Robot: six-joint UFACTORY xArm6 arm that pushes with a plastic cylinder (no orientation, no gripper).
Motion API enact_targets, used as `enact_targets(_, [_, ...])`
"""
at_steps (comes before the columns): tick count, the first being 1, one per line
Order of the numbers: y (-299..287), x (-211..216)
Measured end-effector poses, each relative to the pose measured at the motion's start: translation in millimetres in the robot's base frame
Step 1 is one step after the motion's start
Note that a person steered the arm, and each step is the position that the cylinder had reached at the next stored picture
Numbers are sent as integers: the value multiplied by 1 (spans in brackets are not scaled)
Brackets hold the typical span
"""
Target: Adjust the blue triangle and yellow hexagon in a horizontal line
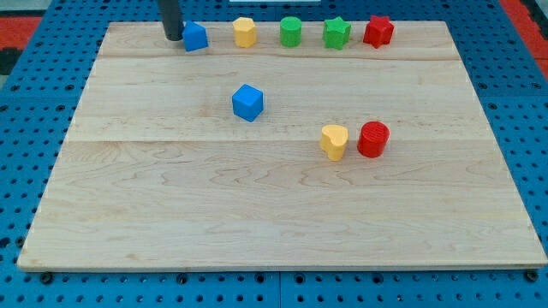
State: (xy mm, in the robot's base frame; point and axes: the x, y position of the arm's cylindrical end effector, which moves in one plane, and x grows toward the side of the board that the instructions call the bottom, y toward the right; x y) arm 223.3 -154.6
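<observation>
The blue triangle (196,37) stands near the board's top edge, left of centre. The yellow hexagon (245,32) stands to its right in the same row, with a gap between them. My tip (174,38) is just left of the blue triangle, touching or almost touching its left side. The rod rises out of the view's top.
Along the same top row to the right stand a green cylinder (291,32), a green star (336,33) and a red star (378,31). A blue cube (247,102) sits mid-board. A yellow heart (334,141) and a red cylinder (373,139) sit side by side right of centre. The wooden board (257,214) lies on blue pegboard.
</observation>
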Motion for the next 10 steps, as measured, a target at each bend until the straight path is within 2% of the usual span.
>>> enact_targets(1, [-25, 3])
enact_targets(2, [-31, 34])
enact_targets(4, [-22, 6])
enact_targets(6, [2, -2])
enact_targets(7, [1, -23])
enact_targets(8, [-42, -3])
enact_targets(9, [-50, 58])
enact_targets(10, [-30, 54])
